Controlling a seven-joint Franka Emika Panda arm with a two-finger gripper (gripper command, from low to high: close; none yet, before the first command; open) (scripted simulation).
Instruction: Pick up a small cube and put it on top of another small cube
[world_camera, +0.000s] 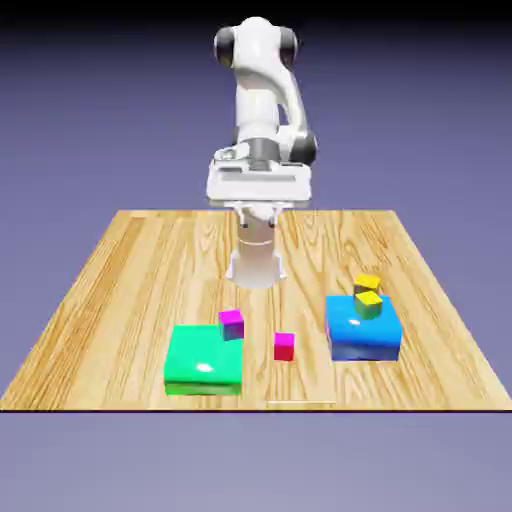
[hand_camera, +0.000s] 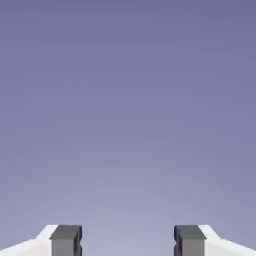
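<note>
Arm: the white arm (world_camera: 262, 110) is standing near the table's middle, with its hand held high above the wood.
Claw: the claw (hand_camera: 127, 241) is standing wide, nothing sitting between its two grey fingertips (hand_camera: 65, 240); in the hand view only the plain blue-violet backdrop is showing beyond them. In the exterior view the claw (world_camera: 258, 215) is hanging well above every block.
Table: the wooden table (world_camera: 120, 270) is carrying all the blocks in its near half.
Red cube: the small red cube (world_camera: 284, 346) is resting directly on the table, between the two large blocks, touching neither.
Magenta cube: the small magenta cube (world_camera: 232, 324) is sitting at the far corner of the green block, on the exterior view's right side of it.
Green block: the large green block (world_camera: 203, 360) is lying flat on the table toward the exterior view's left.
Blue block: the large blue block (world_camera: 362, 330) is lying flat on the table toward the exterior view's right.
Yellow cubes: two small yellow cubes (world_camera: 368, 296) are sitting on the blue block's top, touching each other, the farther one appearing higher; whether one is resting on the other cannot be told.
</note>
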